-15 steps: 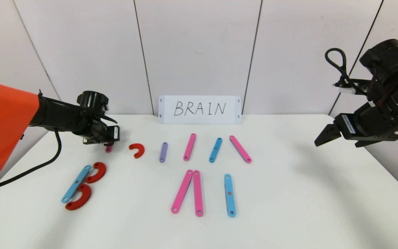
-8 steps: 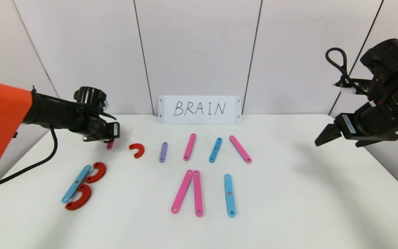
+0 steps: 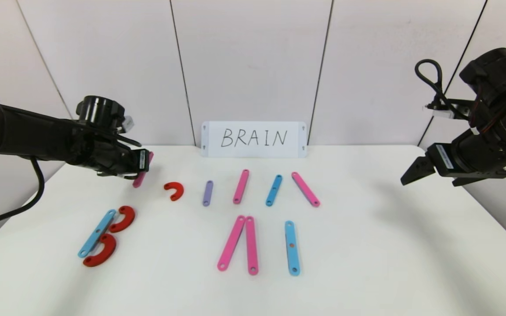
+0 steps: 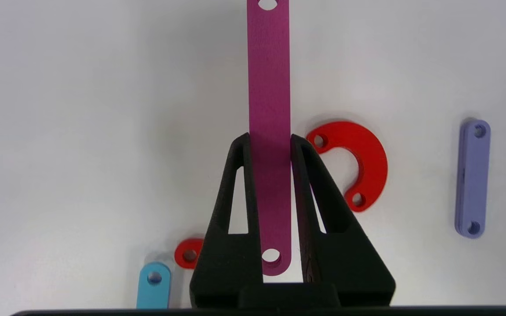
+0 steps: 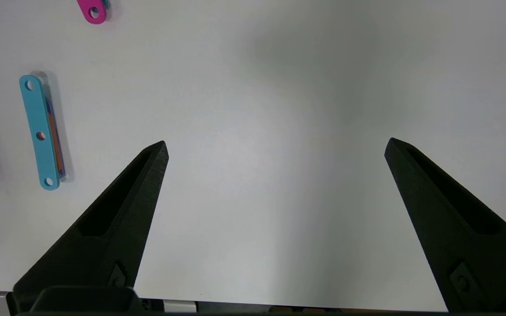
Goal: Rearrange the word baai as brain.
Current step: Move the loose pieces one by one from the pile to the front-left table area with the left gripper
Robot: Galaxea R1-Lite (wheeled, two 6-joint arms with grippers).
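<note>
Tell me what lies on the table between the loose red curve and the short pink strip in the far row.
Only the purple strip lies between the loose red curve and the short pink strip, as the head view shows.

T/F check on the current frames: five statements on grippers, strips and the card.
1. The left gripper is shut on a pink strip. True.
2. The right gripper holds a blue strip. False: it is open and empty, at the table's right.
3. The white card reads BRAIN. True.
4. The lone red curved piece touches the purple strip. False: they lie apart.
5. The two long pink strips lie parallel. False: they meet at the top.
</note>
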